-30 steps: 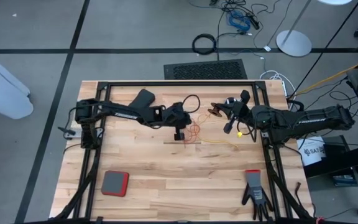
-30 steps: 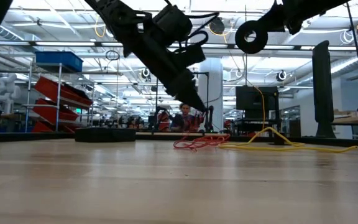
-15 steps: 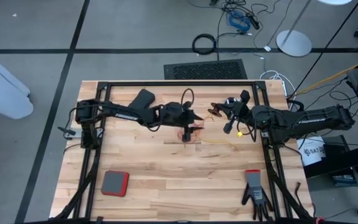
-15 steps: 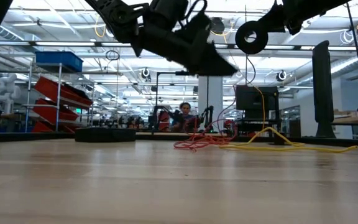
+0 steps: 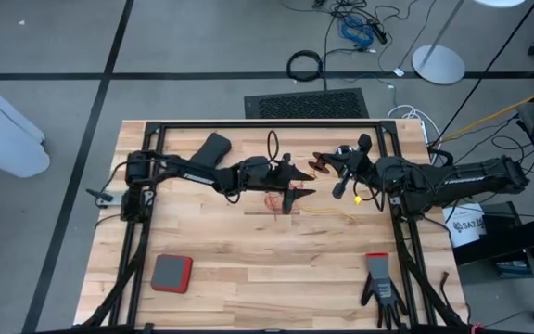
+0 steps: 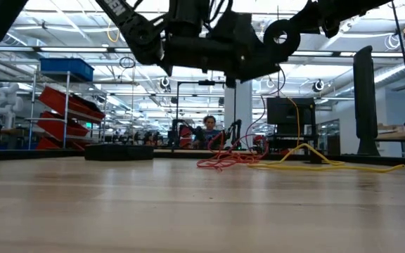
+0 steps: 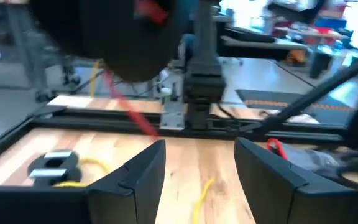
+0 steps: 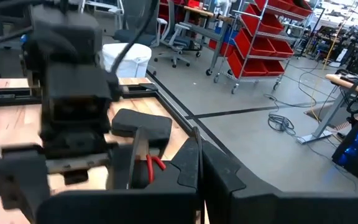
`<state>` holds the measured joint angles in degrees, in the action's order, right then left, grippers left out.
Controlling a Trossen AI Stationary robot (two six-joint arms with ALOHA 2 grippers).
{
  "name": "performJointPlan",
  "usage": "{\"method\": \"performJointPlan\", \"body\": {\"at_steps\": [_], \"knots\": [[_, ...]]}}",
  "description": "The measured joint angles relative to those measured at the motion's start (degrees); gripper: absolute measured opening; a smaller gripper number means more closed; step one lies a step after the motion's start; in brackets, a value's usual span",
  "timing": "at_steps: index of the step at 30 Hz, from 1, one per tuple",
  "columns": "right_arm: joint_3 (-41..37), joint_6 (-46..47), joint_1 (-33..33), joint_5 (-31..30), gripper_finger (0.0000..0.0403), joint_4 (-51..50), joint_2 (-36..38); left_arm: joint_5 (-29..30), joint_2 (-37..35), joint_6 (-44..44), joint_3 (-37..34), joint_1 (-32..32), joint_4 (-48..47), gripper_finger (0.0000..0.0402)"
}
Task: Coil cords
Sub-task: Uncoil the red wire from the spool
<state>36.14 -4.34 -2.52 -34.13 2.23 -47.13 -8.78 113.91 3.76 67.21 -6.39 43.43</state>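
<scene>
Mid-table | left gripper: I have it raised, fingers spread, nothing held | reddish-orange cord: loose tangle on the wood just beneath it | yellow cord: beyond, trailing toward the right gripper, clenched, holding a black reel aloft to coil onto, I judge.

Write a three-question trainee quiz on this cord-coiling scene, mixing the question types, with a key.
1. True or false: the left end effector has its fingers open.
2. Multiple choice: the red cord is A) piled loosely on the table, B) wound tight on a reel, C) hanging off the table edge.
3. Fill in: beside the red cord, a ____ cord trails across the table.

Key: 1 true; 2 A; 3 yellow.
</scene>
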Motion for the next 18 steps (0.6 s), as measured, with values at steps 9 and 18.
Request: {"method": "performJointPlan", "body": {"at_steps": [9,18], "knots": [[0.0,0.0,-0.2,0.1,0.0,0.2,-1.1,3.1,1.2,1.9,0.0,0.0,1.0,0.0198],[0.0,0.0,-0.2,1.2,0.0,-0.2,-1.1,8.2,-1.4,-3.7,0.0,0.2,-4.9,0.0198]]}}
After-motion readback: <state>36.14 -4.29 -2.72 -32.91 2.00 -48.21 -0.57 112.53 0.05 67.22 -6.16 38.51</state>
